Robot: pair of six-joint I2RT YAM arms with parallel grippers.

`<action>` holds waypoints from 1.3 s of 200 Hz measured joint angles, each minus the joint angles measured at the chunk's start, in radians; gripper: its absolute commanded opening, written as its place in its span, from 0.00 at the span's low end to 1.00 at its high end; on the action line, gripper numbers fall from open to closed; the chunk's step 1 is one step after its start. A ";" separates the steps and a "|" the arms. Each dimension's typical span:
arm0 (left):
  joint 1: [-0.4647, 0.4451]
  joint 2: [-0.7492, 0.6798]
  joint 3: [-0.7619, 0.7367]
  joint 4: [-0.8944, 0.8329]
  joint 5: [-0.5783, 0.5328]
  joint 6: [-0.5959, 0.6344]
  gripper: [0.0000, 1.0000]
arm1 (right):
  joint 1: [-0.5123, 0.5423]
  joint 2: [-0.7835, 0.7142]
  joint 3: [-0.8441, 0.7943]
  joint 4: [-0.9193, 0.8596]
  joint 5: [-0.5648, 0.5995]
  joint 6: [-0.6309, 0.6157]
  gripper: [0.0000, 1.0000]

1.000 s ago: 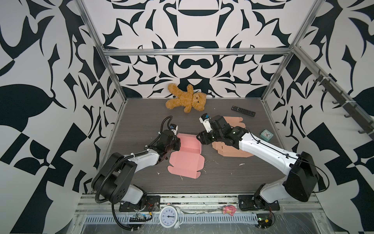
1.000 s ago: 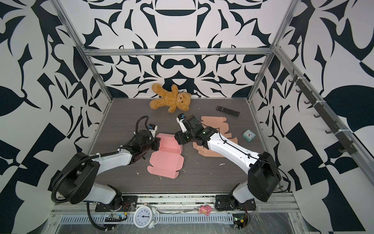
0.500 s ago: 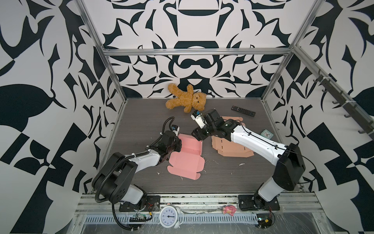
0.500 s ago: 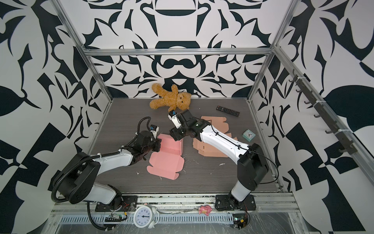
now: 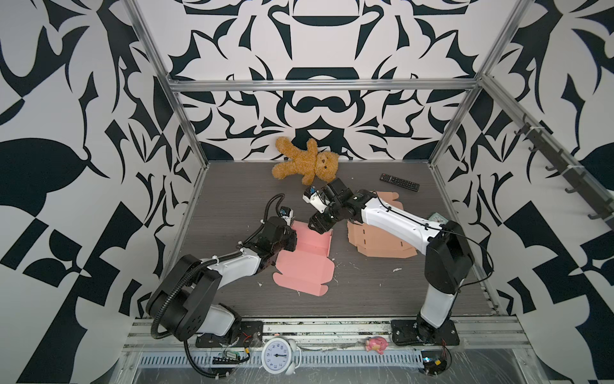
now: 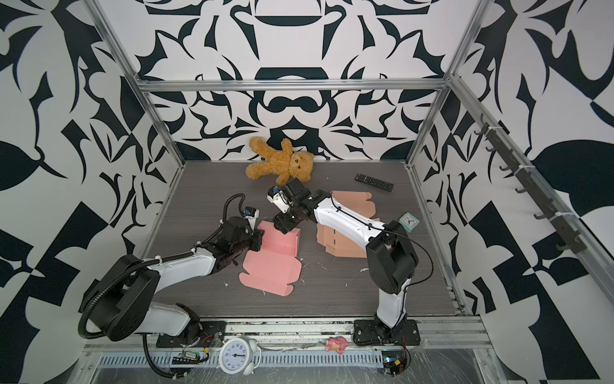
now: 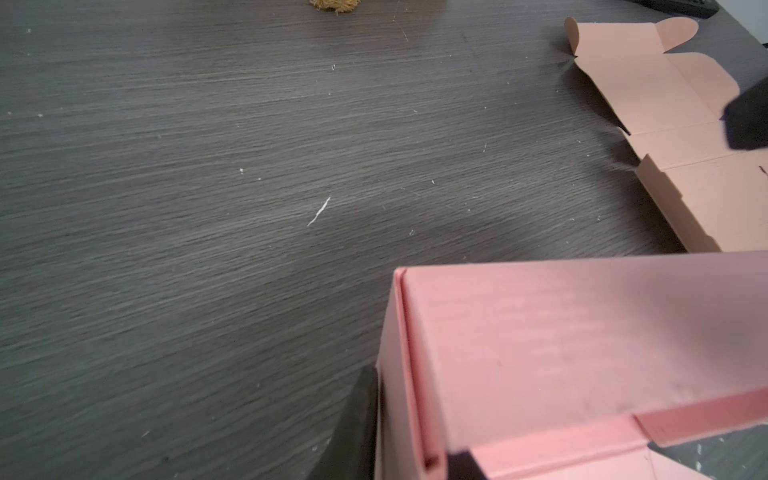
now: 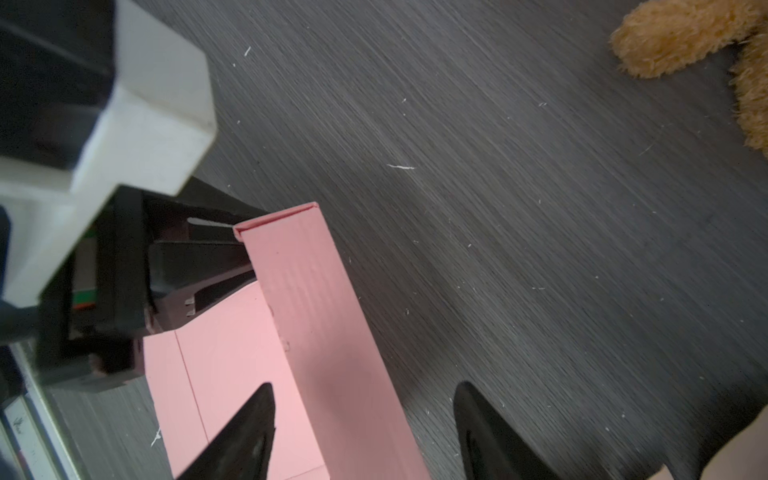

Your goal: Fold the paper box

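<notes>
Left gripper (image 5: 294, 240) pinches one end wall of the pink paper box (image 5: 307, 266) at mid-table, apparently bracing it upright. The right gripper (image 5: 314, 229) hovers with jaws spread astride the rear wall, seemingly poised to press that fold.

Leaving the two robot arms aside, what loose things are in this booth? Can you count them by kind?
Paper boxes: 2 (pink box, tan box)
Clocks: 2 (teal clock, white clock)
Teddy bear: 1
Remote control: 1
Small pink toy: 1
Total: 7
</notes>
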 measured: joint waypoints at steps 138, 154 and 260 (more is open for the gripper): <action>0.000 -0.033 -0.012 -0.007 0.022 -0.010 0.39 | 0.018 0.089 0.092 -0.093 -0.032 -0.079 0.71; 0.000 -0.041 -0.012 -0.010 0.027 -0.016 0.41 | 0.032 0.104 0.105 -0.111 -0.013 -0.094 0.71; -0.003 -0.222 -0.042 -0.167 0.042 -0.066 0.54 | 0.071 0.165 0.152 -0.167 0.099 -0.140 0.70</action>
